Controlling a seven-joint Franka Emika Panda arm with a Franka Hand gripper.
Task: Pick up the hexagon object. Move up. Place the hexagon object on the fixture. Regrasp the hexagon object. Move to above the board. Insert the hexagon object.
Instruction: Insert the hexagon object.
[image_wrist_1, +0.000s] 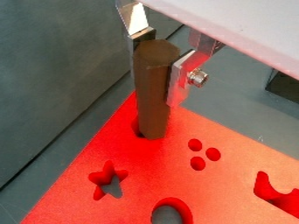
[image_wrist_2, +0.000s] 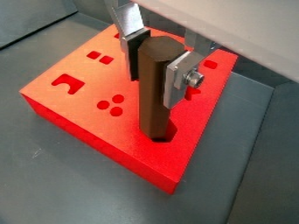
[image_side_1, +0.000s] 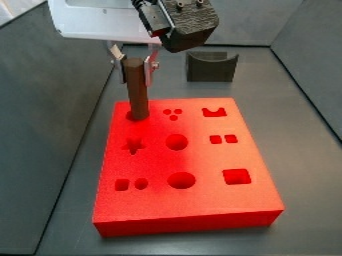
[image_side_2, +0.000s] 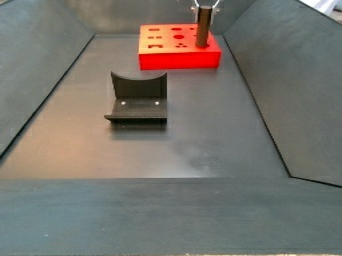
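Both wrist views: gripper (image_wrist_2: 156, 54) jaws hold one hexagon object (image_wrist_2: 156, 87) in one board (image_wrist_2: 70, 101).

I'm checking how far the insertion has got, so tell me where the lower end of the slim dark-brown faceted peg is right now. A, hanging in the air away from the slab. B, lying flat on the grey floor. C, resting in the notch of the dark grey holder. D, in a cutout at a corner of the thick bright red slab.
D: the slim dark-brown faceted peg stands upright between the gripper fingers, its lower end in a corner cutout of the thick bright red slab.

The tool (image_wrist_2: 160, 54) points straight down, its silver fingers (image_wrist_2: 179, 77) clamped on the peg's upper part.
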